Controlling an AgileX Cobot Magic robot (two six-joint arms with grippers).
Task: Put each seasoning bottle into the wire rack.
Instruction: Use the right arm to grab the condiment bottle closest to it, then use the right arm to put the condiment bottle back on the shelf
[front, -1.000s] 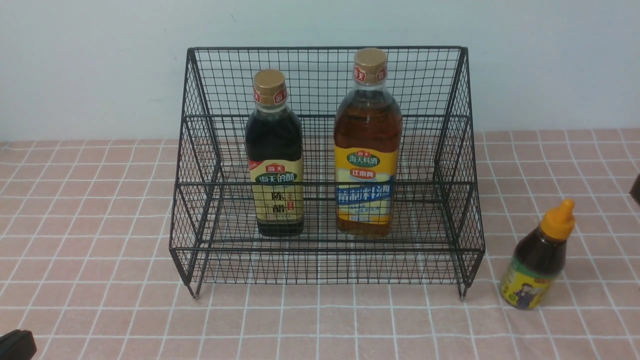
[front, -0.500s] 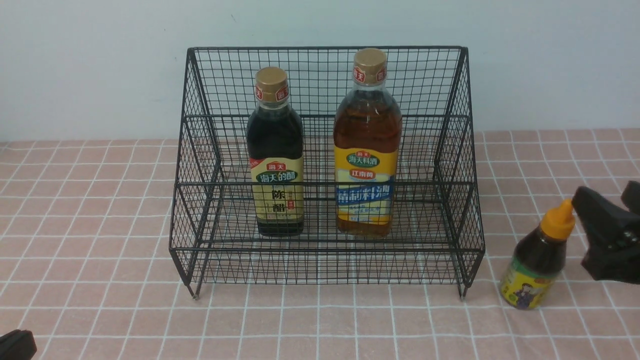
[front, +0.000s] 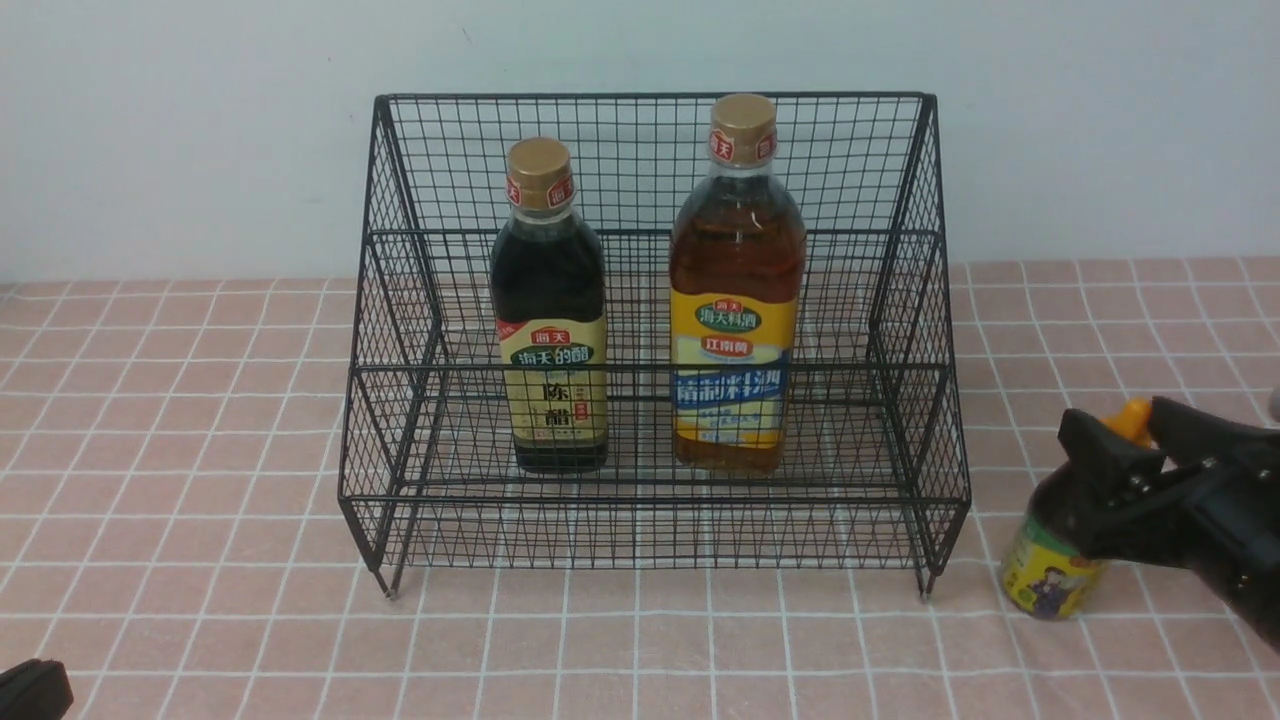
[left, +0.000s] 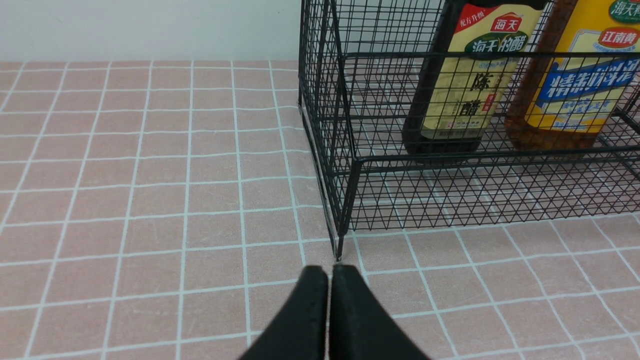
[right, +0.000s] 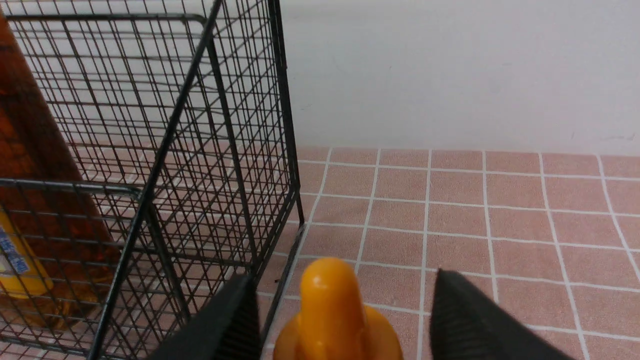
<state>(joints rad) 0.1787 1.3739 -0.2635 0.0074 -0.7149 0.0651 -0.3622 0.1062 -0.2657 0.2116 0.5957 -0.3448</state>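
Note:
The black wire rack (front: 650, 97) stands mid-table against the wall. Inside it stand two seasoning bottles: the dark vinegar (front: 550, 330) with a gold cap, and right of it the taller amber one (front: 735, 320). The small dark bottle (front: 1045, 575) stands on the table just right of the rack. My right gripper (front: 1118, 430) is open, its jaws either side of that bottle's orange nozzle cap (right: 332, 310) with a gap on both sides. My left gripper (left: 328, 272) is shut and empty, well above the table near the rack's front left leg.
A pink tiled cloth (front: 200, 450) covers the table, and a pale wall (front: 180, 130) rises close behind the rack. The rack's right side wall (right: 220, 100) stands right next to the small bottle and my right fingers (right: 235, 320).
My right gripper has come in from the right edge, opened, and now straddles the small bottle's cap. The left gripper has stayed still.

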